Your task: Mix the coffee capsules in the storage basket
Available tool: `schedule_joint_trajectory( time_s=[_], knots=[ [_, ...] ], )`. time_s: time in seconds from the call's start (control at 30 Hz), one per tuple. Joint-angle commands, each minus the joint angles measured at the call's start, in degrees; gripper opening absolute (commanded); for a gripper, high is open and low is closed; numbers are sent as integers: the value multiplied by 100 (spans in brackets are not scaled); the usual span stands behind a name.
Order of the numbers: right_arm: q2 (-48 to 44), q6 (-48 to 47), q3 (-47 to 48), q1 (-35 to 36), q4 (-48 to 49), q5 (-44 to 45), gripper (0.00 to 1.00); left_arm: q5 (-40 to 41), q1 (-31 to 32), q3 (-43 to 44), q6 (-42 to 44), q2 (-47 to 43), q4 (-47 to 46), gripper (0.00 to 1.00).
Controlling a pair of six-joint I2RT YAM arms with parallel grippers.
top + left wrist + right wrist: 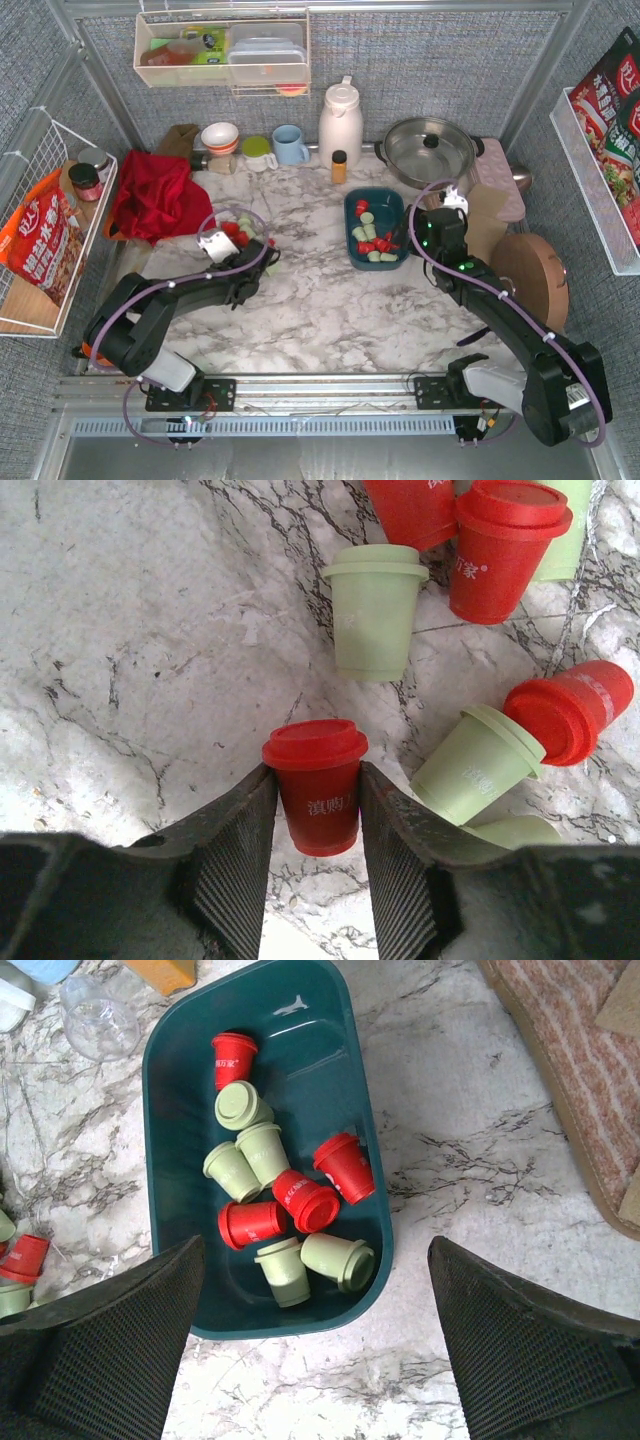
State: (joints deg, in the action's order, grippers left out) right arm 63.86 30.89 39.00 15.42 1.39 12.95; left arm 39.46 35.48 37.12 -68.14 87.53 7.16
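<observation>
Left of the basket [349,225]: loose capsules [375,610]
The left end effector [315,772] grips a red capsule [318,805]; the right end effector [315,1260] hangs open above the basket.

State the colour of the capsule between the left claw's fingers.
The capsule is bright red with white lettering; the left wrist view shows it best.

Light was pretty bright and even from above, only soft shadows on the counter [330,300]. Wrist shots were sharp mid-frame, fingers [235,870] looked softer near the bottom edge.
</observation>
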Motion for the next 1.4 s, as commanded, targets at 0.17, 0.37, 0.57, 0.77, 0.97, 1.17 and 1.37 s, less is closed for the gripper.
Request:
schedule_joint_trajectory(
  time_s=[0.17,0.37,0.57,0.77,0.97,1.17,1.37],
  knots=[
    [74,47,26,11,186,-130,98,-308,-6,-285,446,-230,-253,41],
    [89,-230,184,210,225,-485,98,-1069,11,-578,1698,-1672,-968,40],
    [215,-765,647,879,-135,-861,94,-2544,71,-1303,3127,-2928,-2691,39],
    [446,-1234,1333,1699,-735,-1437,88,-3697,740,-1797,4195,-3281,-4305,40],
    [704,-1148,1766,2172,-1070,-2078,81,-3675,1535,-2042,5529,-3031,-5236,39],
    [896,-954,1768,2347,-1114,-2651,76,-3450,1957,-2305,6308,-2802,-6082,39],
    [980,-729,1701,2447,-814,-3119,75,-3354,2184,-2268,6607,-2552,-6279,39]
  ],
)
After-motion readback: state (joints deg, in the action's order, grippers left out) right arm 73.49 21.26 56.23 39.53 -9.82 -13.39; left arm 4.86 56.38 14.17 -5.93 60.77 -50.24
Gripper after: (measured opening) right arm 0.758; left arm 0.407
